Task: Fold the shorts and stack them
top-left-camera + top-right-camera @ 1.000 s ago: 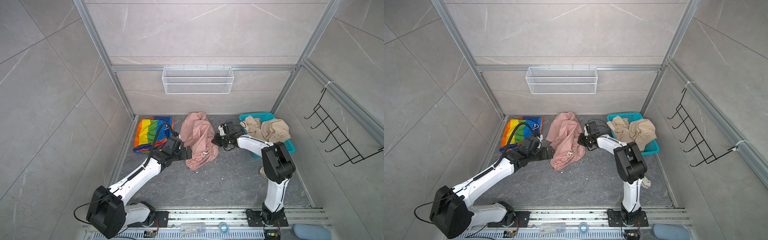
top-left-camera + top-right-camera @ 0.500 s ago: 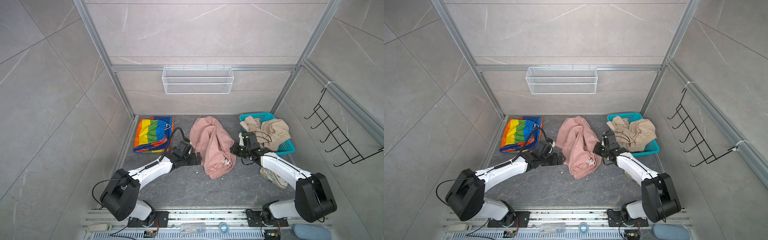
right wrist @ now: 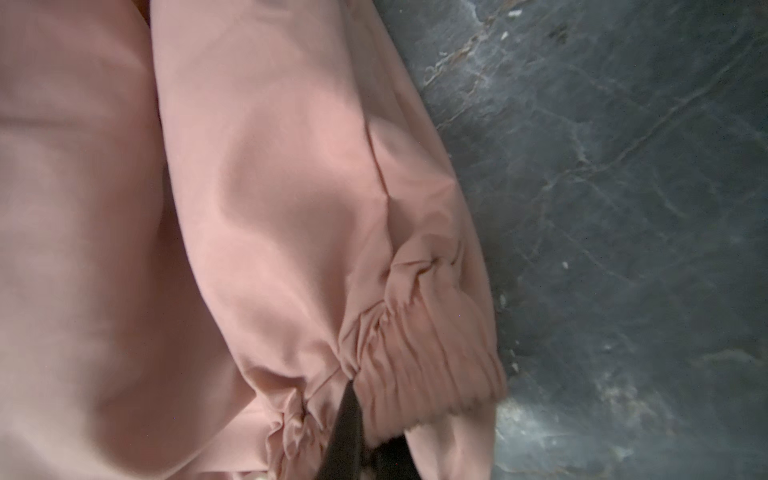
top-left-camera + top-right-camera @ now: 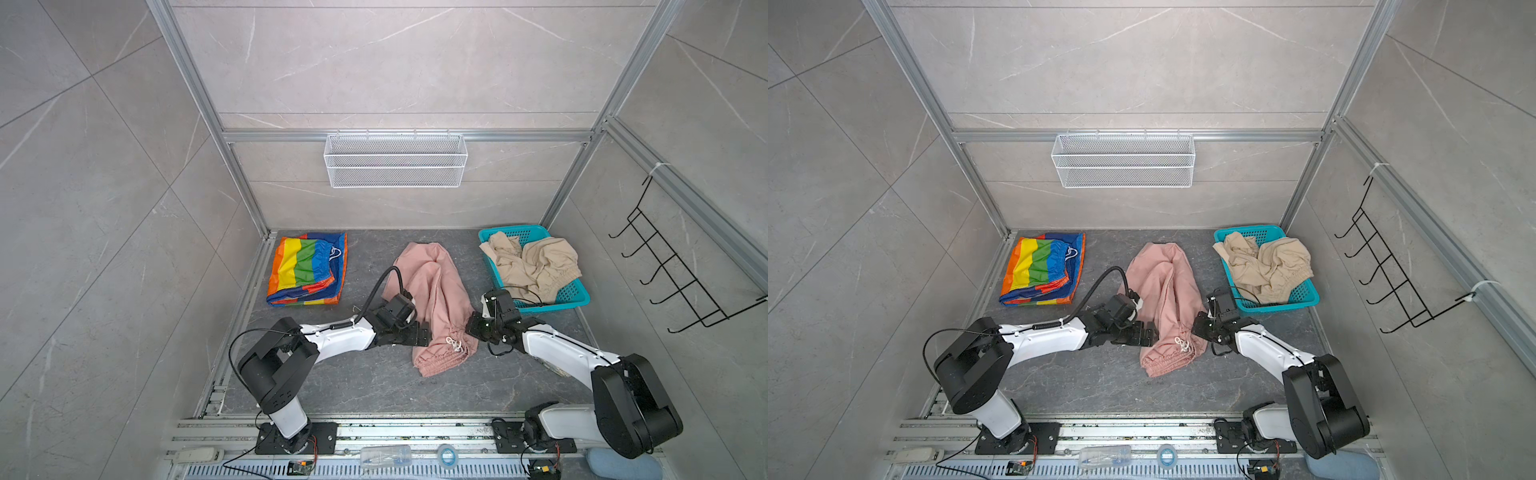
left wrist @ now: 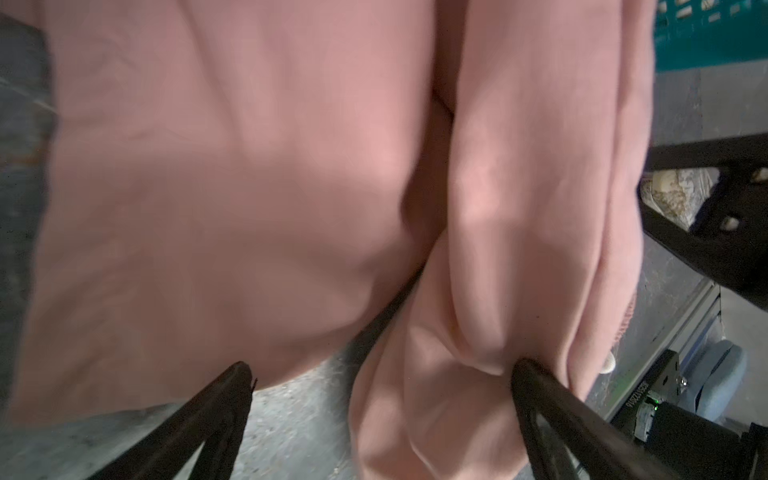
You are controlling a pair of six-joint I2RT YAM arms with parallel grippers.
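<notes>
**A Small Grey Room**

The walls (image 4: 374,62) are covered with big pale grey tiles. A dark stone floor (image 4: 374,395) is laid below. A white wire shelf (image 4: 395,160) is hung at 12 o'clock. Black hooks (image 4: 668,270) are fixed at 3 o'clock. Silver bars (image 4: 185,70) are set in the corners.

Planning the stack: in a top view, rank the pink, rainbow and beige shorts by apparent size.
Largest: pink shorts.
Then rainbow shorts and beige shorts, too alike to rank; the beige pair is crumpled.
</notes>
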